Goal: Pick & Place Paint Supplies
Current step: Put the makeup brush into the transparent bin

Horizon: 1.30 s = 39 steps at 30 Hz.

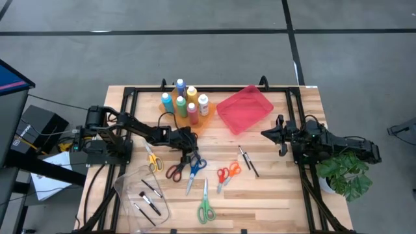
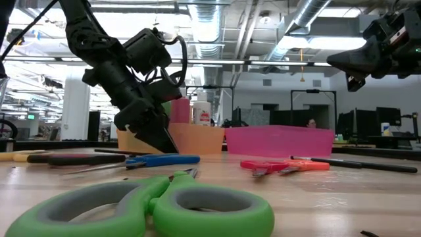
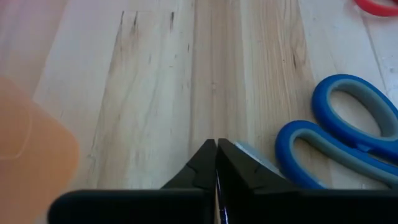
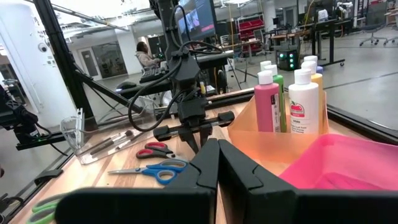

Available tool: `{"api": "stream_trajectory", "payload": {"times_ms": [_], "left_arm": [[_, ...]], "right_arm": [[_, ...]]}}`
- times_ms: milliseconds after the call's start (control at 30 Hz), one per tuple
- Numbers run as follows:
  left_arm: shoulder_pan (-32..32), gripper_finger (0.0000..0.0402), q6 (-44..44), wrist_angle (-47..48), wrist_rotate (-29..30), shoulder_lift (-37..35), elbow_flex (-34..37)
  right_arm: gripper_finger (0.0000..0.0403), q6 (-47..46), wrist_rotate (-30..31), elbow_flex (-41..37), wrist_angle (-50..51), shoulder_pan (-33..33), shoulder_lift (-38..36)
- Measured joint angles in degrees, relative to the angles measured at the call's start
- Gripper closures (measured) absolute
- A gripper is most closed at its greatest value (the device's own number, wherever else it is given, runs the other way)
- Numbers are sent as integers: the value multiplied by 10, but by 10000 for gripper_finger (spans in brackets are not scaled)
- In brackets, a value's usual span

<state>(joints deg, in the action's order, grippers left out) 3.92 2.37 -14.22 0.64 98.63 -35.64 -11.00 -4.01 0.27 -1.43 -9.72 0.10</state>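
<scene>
Paint bottles point(image 1: 185, 101) stand in an orange tray point(image 1: 195, 121) at the far side. Scissors lie flat on the wood: yellow point(image 1: 155, 161), red point(image 1: 174, 171), blue point(image 1: 196, 170), orange point(image 1: 228, 174) and green point(image 1: 206, 207). Two dark brushes point(image 1: 247, 160) lie right of centre, and more lie in a clear tray point(image 1: 130, 188). My left gripper point(image 1: 189, 158) is shut and points down, low over the table. It stands just beside the blue scissors' handles point(image 3: 348, 137). My right gripper point(image 1: 265, 134) is shut and raised over the table's right side.
A red tray point(image 1: 244, 107) sits at the far right of centre, beside the orange one. A potted plant point(image 1: 344, 172) stands on the table's right edge. A black frame runs around the table's border. Bare wood shows between the red tray and the scissors.
</scene>
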Motion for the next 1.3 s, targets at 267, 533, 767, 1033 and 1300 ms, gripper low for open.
{"api": "stream_trajectory", "payload": {"times_ms": [267, 533, 767, 1033, 1300], "left_arm": [[-1, 401, 0, -10, 7, -22, 4], [-1, 401, 0, -23, 24, -115, 3], [-24, 401, 0, -29, 24, -213, 2], [-61, 401, -8, -27, -33, -319, 2], [-83, 401, -72, -30, -184, -405, 2]], "right_arm": [[403, 0, 0, 0, 0, 0, 0], [403, 0, 0, 0, 0, 0, 0], [403, 0, 0, 0, 0, 0, 0], [403, 0, 0, 0, 0, 0, 0], [403, 0, 0, 0, 0, 0, 0]]}}
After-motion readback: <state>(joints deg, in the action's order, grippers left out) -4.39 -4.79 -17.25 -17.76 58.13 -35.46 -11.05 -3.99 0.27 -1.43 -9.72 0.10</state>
